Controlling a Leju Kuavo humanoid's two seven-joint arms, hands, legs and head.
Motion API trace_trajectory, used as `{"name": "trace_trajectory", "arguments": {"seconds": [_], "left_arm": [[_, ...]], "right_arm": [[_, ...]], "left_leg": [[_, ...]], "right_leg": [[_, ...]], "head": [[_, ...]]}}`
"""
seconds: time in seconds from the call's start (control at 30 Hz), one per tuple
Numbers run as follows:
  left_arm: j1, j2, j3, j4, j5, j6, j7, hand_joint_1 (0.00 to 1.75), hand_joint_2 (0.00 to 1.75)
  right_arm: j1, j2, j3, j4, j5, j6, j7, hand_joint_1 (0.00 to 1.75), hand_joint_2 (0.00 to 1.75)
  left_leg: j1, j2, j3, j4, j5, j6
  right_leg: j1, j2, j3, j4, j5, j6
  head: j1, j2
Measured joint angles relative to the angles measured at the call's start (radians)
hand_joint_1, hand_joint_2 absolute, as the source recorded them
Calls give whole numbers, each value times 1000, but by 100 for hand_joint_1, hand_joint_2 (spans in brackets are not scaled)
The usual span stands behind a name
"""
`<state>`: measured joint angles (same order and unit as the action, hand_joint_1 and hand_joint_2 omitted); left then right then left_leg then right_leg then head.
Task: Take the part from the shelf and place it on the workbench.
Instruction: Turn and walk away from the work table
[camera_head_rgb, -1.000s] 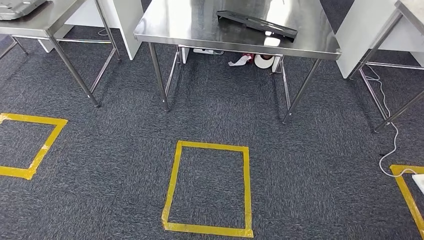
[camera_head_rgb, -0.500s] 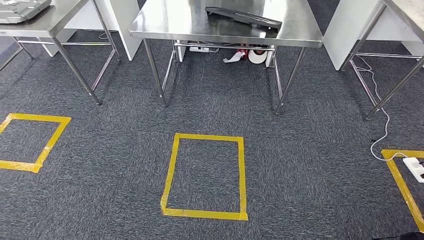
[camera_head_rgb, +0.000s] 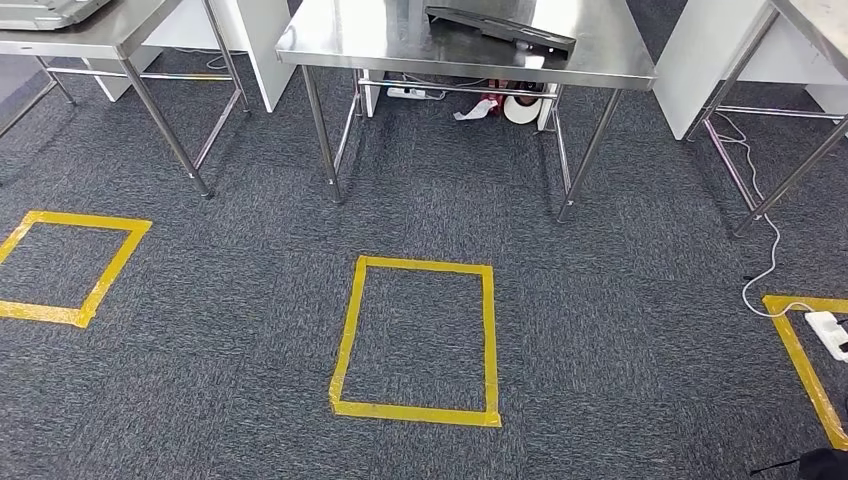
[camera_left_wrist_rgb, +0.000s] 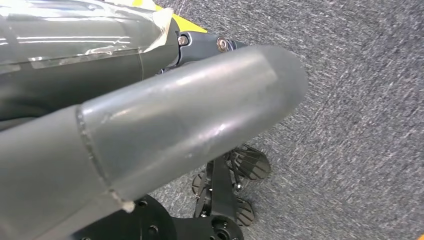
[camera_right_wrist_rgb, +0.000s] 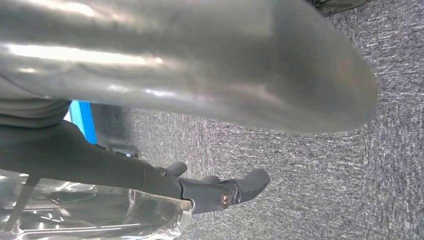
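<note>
A steel workbench (camera_head_rgb: 330, 45) stands ahead on grey carpet (camera_head_rgb: 620, 350). A flat black part (camera_head_rgb: 500, 31) lies on its top toward the far right corner, tilted so one long side rests on the surface and the other is raised. No hand touches it. Under the workbench, near the right-hand legs, sit a roll of white tape (camera_head_rgb: 522, 107) and a crumpled white scrap (camera_head_rgb: 470, 110), and near the left-hand legs a white power strip (camera_head_rgb: 408, 93).

A second steel table (camera_head_rgb: 110, 35) stands to the left with a grey tray (camera_head_rgb: 40, 10) on its far left corner. The legs of a third table (camera_head_rgb: 780, 170) stand to the right, with a white cable (camera_head_rgb: 768, 262) trailing from beneath it to a white socket block (camera_head_rgb: 830, 330) on the carpet.

Three rectangles of yellow tape mark the carpet: a centre rectangle (camera_head_rgb: 350, 330) in front of the workbench, a left rectangle (camera_head_rgb: 110, 268) and a right rectangle (camera_head_rgb: 800, 350), which is cut by the picture edge.

The left hand (camera_left_wrist_rgb: 150, 120) hangs over the carpet, its thick grey thumb (camera_left_wrist_rgb: 240, 90) extended. Its fingers are mostly hidden, but it is released. Nothing is seen in its hold.

The right hand (camera_right_wrist_rgb: 210, 187) also hangs over the carpet. Its dark fingers (camera_right_wrist_rgb: 250, 182) are stretched out and apart, released, grasping nothing. Clear plastic film (camera_right_wrist_rgb: 100, 215) wraps the cover behind them.
</note>
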<state>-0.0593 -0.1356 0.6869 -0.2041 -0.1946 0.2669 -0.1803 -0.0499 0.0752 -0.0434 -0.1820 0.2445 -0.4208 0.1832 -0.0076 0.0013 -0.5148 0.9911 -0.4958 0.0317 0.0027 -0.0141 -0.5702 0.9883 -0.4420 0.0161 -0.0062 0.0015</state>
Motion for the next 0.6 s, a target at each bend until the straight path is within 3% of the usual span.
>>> {"name": "trace_trajectory", "arguments": {"seconds": [0.17, 0.33, 0.43, 0.5, 0.57, 0.6], "left_arm": [[1, 0, 0, 1, 0, 5, 2, 0, 0], [1, 0, 0, 1, 0, 13, 4, 0, 0], [1, -2, 0, 2, 2, 17, 6, 0, 0], [0, -5, 0, 3, 3, 18, 7, 0, 0], [0, -7, 0, 3, 4, 18, 8, 0, 0], [2, -9, 0, 3, 4, 19, 9, 0, 0]], "right_arm": [[0, 0, -1, 0, 0, 0, -1, 0, 0], [0, 0, -1, 0, 13, 0, -3, 0, 0], [0, -2, 0, 0, 33, 3, -2, 0, 0], [-1, -4, 2, 0, 42, 7, -1, 0, 0], [0, -6, 2, 0, 43, 10, -1, 0, 0], [0, -8, 2, 0, 44, 10, -1, 0, 0]], "left_leg": [[-3, 1, -10, 2, 7, 4], [-3, 1, -11, 2, 7, 4], [7, -2, -4, -17, 22, 15], [21, -5, 0, -40, 40, 24], [26, -10, -8, -44, 48, 22], [29, -14, -12, -44, 51, 17]], "right_leg": [[-3, 0, -2, 0, 9, 8], [-3, 0, -3, 0, 10, 9], [-9, -1, -4, -1, 9, 17], [-9, 3, -30, 57, -32, 14], [-16, 8, -82, 188, -101, 11], [-21, 9, -102, 245, -125, 14]], "head": [[0, 0], [0, 0], [-1, 0], [4, 0], [10, 0], [11, 0]]}}
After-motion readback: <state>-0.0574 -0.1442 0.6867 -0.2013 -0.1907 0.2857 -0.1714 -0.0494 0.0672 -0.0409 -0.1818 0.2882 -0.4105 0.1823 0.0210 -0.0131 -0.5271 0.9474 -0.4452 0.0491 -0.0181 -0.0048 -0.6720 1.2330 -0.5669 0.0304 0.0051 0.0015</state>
